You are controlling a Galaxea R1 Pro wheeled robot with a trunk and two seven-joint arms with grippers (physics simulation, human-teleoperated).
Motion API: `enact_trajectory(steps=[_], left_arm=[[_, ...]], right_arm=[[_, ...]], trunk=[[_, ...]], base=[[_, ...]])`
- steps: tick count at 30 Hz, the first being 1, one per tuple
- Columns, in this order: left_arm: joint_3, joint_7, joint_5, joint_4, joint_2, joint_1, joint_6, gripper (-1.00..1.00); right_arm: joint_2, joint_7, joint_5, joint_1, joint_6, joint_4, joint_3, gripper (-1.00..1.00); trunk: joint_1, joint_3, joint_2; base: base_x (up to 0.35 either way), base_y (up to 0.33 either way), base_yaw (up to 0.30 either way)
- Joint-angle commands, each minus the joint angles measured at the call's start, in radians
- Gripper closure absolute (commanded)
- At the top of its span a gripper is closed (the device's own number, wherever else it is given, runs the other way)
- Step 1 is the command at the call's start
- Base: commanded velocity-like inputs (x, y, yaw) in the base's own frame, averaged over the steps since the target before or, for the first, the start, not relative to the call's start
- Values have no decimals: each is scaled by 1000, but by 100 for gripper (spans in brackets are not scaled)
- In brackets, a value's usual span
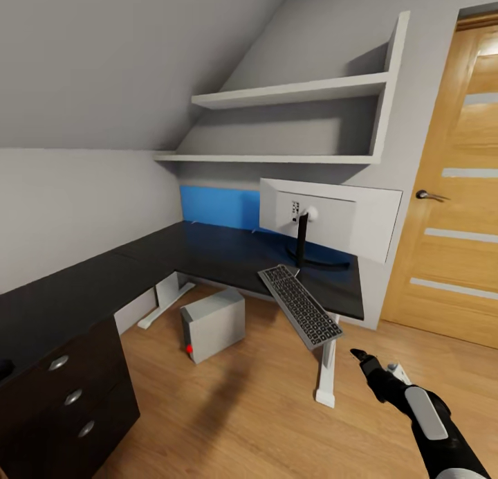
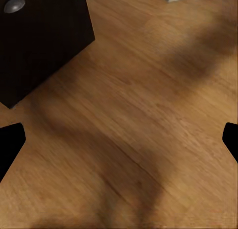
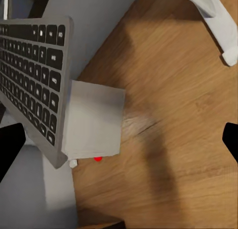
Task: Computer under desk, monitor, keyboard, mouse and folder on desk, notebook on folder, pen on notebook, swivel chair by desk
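Keyboard | tilted off surface edge, long axis toward right gripper | nearer right arm | both jaws spread, empty

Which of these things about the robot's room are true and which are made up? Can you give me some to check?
1. The keyboard lies flat in the middle of the desk. False: it is tilted and sticks out past the desk's front edge.
2. The computer stands on the wooden floor. True.
3. The monitor is on the floor. False: it stands on the desk.
4. The right tool is squeezing the keyboard. False: the head view shows it below the keyboard, apart from it, and in the right wrist view its fingers are spread with nothing between them.
5. The door at the right is wooden. True.
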Motion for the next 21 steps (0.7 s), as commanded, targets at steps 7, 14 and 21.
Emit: enact_trajectory(steps=[7,14,21], left_arm=[[-7,9,13,-400,24,-1,531,-100],[46,144,19,-974,22,-1,993,-100],[53,178,69,-1021,19,2,1025,-100]], right_arm=[[-11,56,-13,-20,9,26,2,-100],[-13,95,-13,-21,30,26,1,-100],[-10,104,-12,-21,50,12,0,-100]], trunk=[[27,-23,-50],[54,-45,-99],[81,-67,-148]], base=[[0,0,0],[0,0,0],[0,0,0]])
